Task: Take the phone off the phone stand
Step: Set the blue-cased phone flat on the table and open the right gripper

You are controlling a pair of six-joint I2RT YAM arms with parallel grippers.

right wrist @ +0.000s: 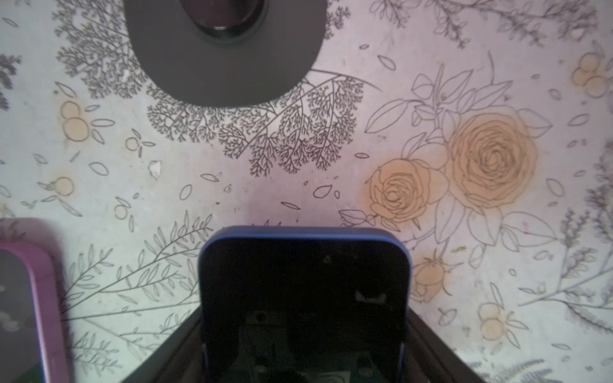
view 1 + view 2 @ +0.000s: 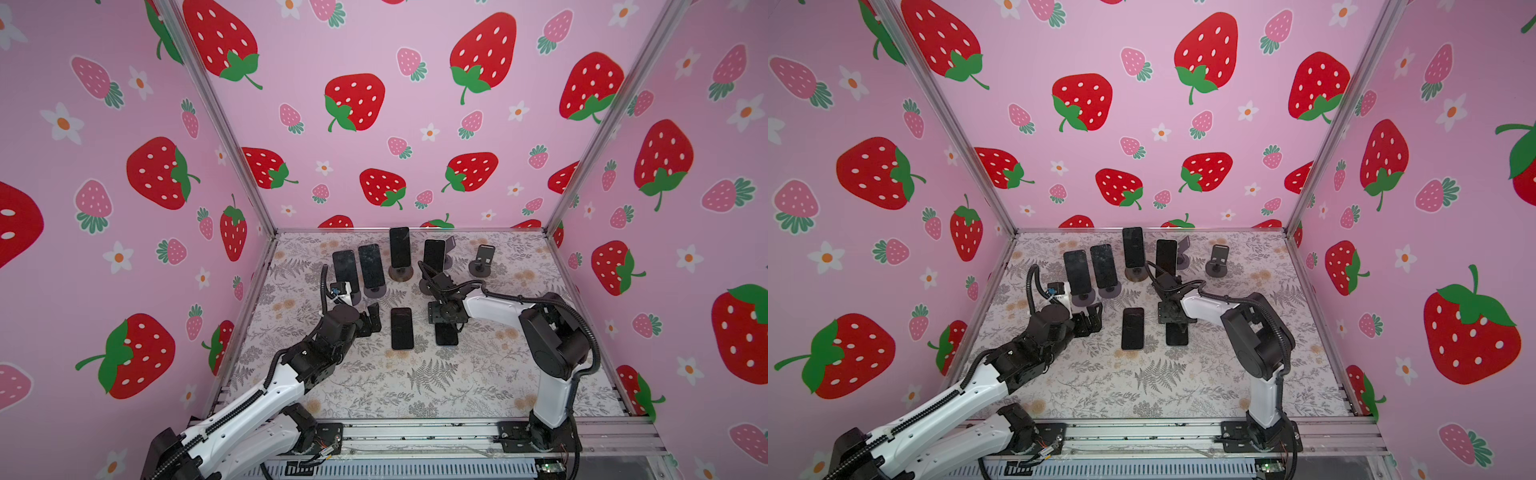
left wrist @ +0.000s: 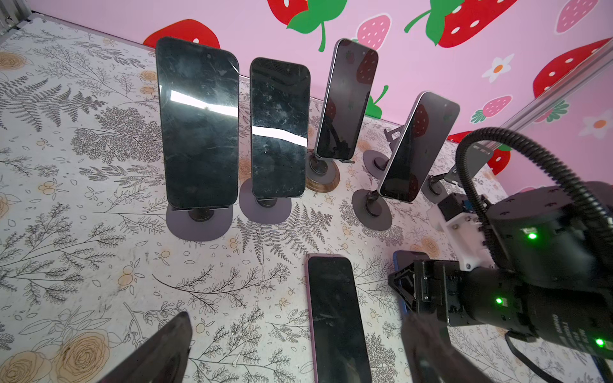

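Where the right gripper (image 1: 303, 311) points straight down at the table (image 2: 374, 386), the blue-cased phone (image 1: 303, 265) sits directly beneath it. The phone lies between the two fingers (image 1: 172, 341), with its rounded end sticking out past the fingertips. Both fingers lie against the phone's long edges, so the gripper pinches it across its width, jaws set far apart to span it. In both top views the phone looks level with the floral surface, one end showing from under the wrist. Whether it rests on the table or hangs a shade above it cannot be told.

Just beyond the phone's free end, and apart from it, is the round grey base of a phone stand (image 1: 225, 56), cut off by the frame edge. That stand carries an upright phone (image 2: 434, 255). Farther out from the gripper, toward the back wall, is an empty stand (image 2: 482, 259).

Beside the right gripper, toward the other arm, a purple-cased phone (image 2: 402, 328) lies flat, not touching the blue one. Past it, the left gripper (image 2: 371, 319) hangs with its jaws spread wide and holding nothing. In the top views the gripper body hides part of the blue-cased phone.
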